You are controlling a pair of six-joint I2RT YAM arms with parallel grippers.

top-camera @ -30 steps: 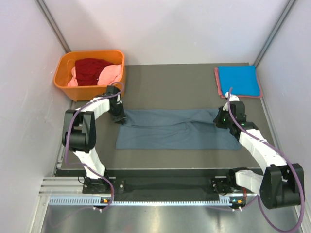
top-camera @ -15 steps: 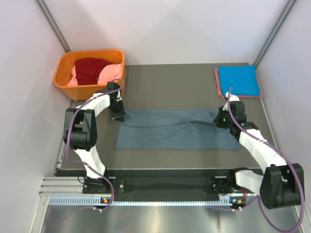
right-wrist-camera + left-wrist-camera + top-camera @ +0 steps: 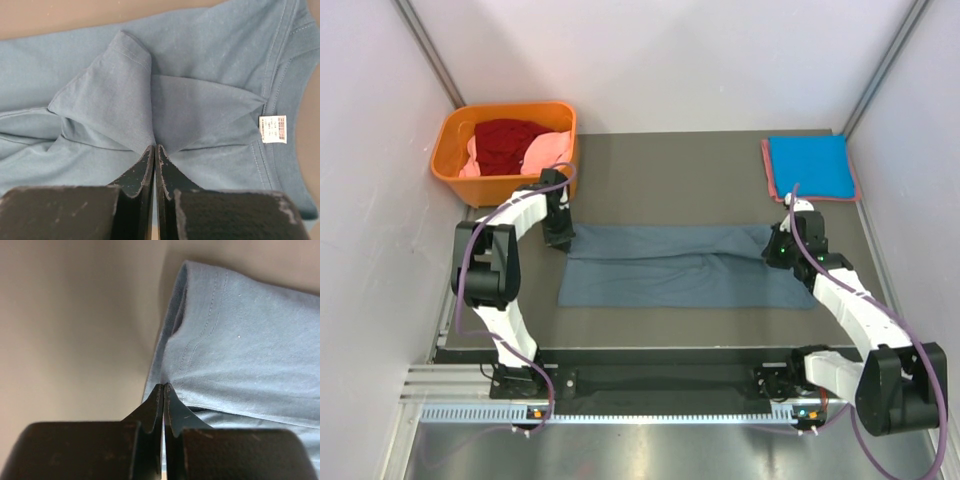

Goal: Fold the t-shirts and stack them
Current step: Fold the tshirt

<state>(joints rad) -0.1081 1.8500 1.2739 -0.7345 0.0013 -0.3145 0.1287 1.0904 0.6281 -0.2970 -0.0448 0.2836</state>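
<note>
Dark table (image 3: 680, 170), near edge in plain view between the arms. Across its middle, 1 slate grey-blue t-shirt (image 3: 680, 268), folded into a long flat band running from near the left edge to near the right edge; number of layers impossible to tell.

At the far left corner, 1 orange basket (image 3: 510, 109), holding 1 dark red tee (image 3: 505, 145) with pink cloth (image 3: 548, 152) bunched beside it; whether 1 pink tee or more, cannot tell.

At the far right corner, 1 bright blue tee (image 3: 808, 165), folded square, atop 1 salmon-red tee (image 3: 769, 172), with only a thin border of that showing.

2 grippers. Left gripper (image 3: 163, 386) at the band's far left corner, jaws pressed together on the hem there. Right gripper (image 3: 154, 148) at the far right end, jaws closed on a pinched ridge of cloth near the collar, creases fanning from the tips.

Beside the neckline, 1 small white tag (image 3: 273, 129), print too small to read.
</note>
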